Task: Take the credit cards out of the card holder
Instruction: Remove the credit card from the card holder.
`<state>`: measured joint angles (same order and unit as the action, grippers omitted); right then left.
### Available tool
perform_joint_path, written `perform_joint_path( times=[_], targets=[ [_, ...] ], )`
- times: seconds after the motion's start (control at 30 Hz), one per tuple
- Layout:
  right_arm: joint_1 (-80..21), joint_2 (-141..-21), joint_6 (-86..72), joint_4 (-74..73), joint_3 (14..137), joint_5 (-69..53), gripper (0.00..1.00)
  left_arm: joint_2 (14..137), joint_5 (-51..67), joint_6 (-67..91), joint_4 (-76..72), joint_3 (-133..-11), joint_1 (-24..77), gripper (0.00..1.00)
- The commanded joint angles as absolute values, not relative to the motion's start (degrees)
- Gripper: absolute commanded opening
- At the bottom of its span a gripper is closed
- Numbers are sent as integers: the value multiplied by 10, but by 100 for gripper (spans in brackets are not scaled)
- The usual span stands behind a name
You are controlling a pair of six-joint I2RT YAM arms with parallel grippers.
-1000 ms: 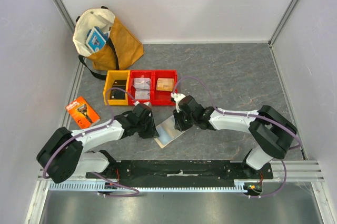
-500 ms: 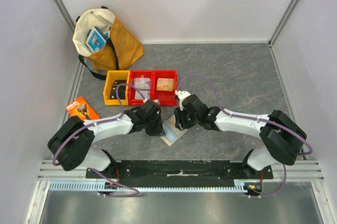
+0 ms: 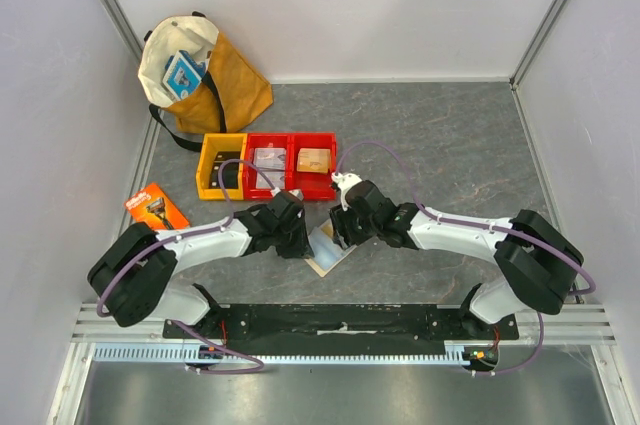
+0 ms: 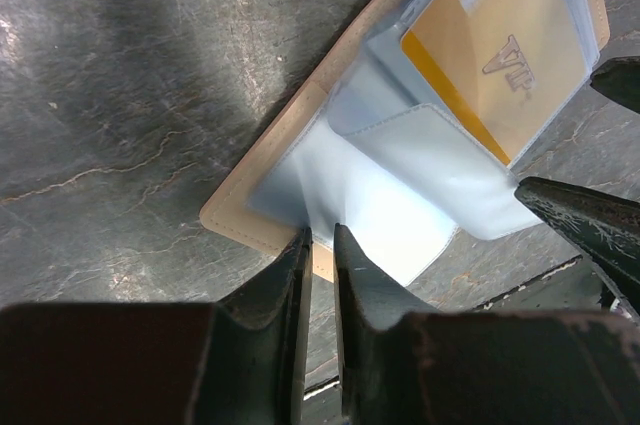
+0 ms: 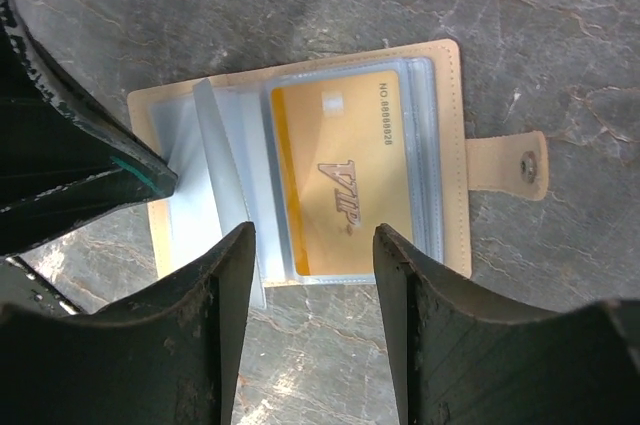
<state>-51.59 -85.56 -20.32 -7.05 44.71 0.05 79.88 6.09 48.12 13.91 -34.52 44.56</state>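
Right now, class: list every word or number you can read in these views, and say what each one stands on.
"VIP": on the gold card.
"NO." followed by digits too blurred to be sure of: on the same card.
Print on the orange package and the blue packet: too small to read.

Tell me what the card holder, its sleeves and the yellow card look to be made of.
Card holder: matte beige leather or imitation, with what looks like stitching along its edge. Sleeves: thin clear plastic, glossy; the card shows through. Card: probably stiff plastic, gold-yellow with a soft sheen and printed lettering.
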Motion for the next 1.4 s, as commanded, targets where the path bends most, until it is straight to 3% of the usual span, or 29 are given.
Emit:
perform_joint_path(
  times=[0.0,0.17,0.33,0.5,0.67,0.97,1.17,1.37],
  targets=[
    [-518,-854,-187,-36,468,-70,57,802,8,482,127,-318,451,21],
    [-523,-885,-199,24,467,-217,56,780,2,500,127,-311,451,20],
    [-532,-919,-198,27,485,-286,55,676,-77,554,135,-271,451,21],
    [-526,-886,-172,1,487,-231,57,505,-148,606,145,-218,451,31],
    [-497,-853,-142,-59,496,-152,59,414,-155,602,123,-213,451,40],
    [-436,-865,-150,-59,486,-105,50,548,-46,616,-48,-244,451,51],
    [-420,-889,-158,-34,476,-115,36,661,-19,635,-147,-246,451,51],
    [-414,-918,-161,-20,472,-128,28,723,-14,657,-187,-235,451,48]
  ],
)
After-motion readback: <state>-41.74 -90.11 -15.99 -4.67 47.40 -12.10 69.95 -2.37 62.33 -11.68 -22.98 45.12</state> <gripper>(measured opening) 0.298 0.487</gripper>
